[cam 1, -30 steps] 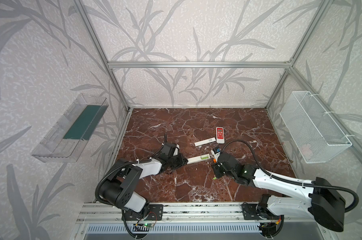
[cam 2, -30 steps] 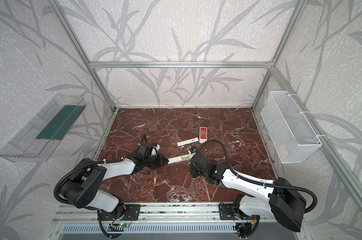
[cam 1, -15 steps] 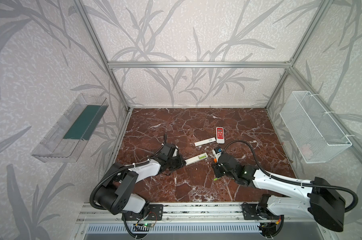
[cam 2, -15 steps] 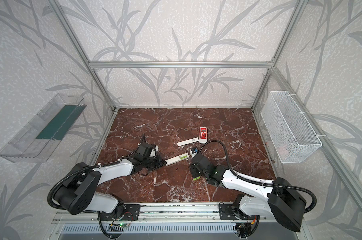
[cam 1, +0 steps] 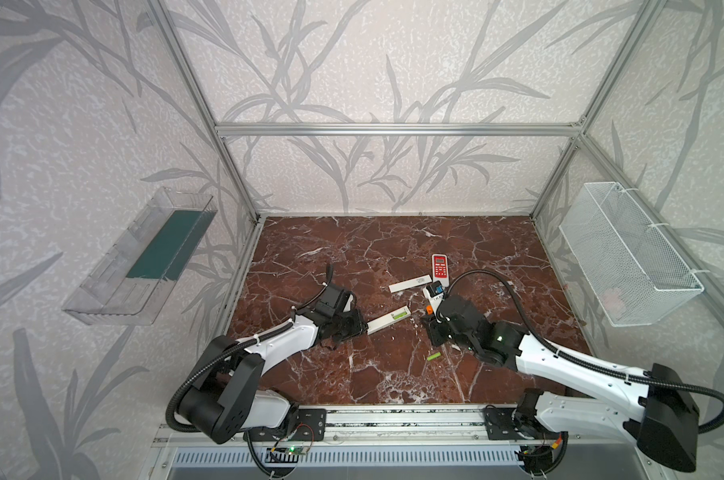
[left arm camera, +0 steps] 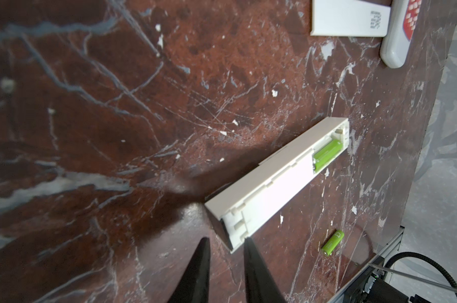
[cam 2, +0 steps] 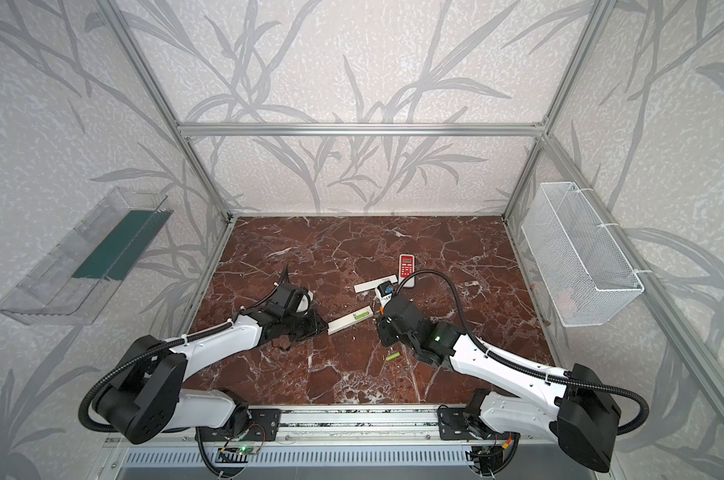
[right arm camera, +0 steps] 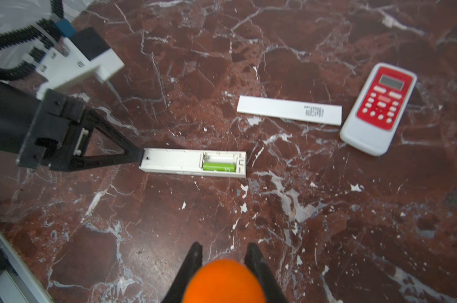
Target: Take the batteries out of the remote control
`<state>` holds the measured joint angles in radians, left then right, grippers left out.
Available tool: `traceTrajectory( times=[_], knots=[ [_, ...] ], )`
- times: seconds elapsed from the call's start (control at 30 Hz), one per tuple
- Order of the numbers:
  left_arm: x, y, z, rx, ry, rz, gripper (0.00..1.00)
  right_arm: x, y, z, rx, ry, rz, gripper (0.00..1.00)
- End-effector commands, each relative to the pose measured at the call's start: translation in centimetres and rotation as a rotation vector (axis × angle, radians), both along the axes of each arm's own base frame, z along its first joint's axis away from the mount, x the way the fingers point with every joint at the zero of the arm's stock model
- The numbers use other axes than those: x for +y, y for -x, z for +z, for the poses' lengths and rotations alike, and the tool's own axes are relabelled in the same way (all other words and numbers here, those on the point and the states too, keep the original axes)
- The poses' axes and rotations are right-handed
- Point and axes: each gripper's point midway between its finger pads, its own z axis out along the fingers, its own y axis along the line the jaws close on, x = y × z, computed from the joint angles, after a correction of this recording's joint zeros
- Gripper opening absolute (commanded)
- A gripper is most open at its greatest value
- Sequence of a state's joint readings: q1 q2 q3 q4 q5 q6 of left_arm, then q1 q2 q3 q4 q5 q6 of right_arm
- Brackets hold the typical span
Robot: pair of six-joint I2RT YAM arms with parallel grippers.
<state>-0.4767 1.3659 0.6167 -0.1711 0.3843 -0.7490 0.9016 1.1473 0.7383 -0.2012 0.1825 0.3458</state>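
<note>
While my left gripper [left arm camera: 225, 238], slightly parted, braces the remote [left arm camera: 274, 183] endwise, my right gripper [right arm camera: 224, 245] clamps the tool [right arm camera: 223, 280], presumably for prying the battery [right arm camera: 219, 166].

A robotics lab test cell, by the look of it: an aluminium frame [cam 1: 393, 129] boxed in with leaf-print panels [cam 1: 352, 62], a left arm [cam 1: 277, 345] and right arm [cam 1: 568, 365] bolted to a rail [cam 1: 393, 420] along a marble-look tabletop [cam 1: 393, 374].
</note>
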Motion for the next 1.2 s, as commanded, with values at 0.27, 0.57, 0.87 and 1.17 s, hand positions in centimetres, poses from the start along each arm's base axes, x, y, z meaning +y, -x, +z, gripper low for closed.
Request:
traceTrajectory(
  times=[0.27, 0.57, 0.87, 1.17],
  knots=[
    [-2.3, -4.6, 1.3, -0.064, -0.044, -0.082, 0.23, 2.4, -6.8, 2.4, -0.045, -0.065, -0.031, 0.00],
    [-4.5, -6.4, -2.4, 0.035, -0.041, -0.150, 0.22, 2.5, -7.6, 1.1, -0.015, -0.079, -0.055, 0.00],
    [-7.5, -5.9, -2.8, 0.059, 0.041, -0.251, 0.20, 2.4, -8.8, 1.2, -0.016, -0.078, -0.058, 0.00],
    [-10.1, -5.4, -3.0, 0.066, 0.069, -0.327, 0.20, 3.3, -9.0, 1.1, -0.007, -0.107, -0.035, 0.00]
  ],
)
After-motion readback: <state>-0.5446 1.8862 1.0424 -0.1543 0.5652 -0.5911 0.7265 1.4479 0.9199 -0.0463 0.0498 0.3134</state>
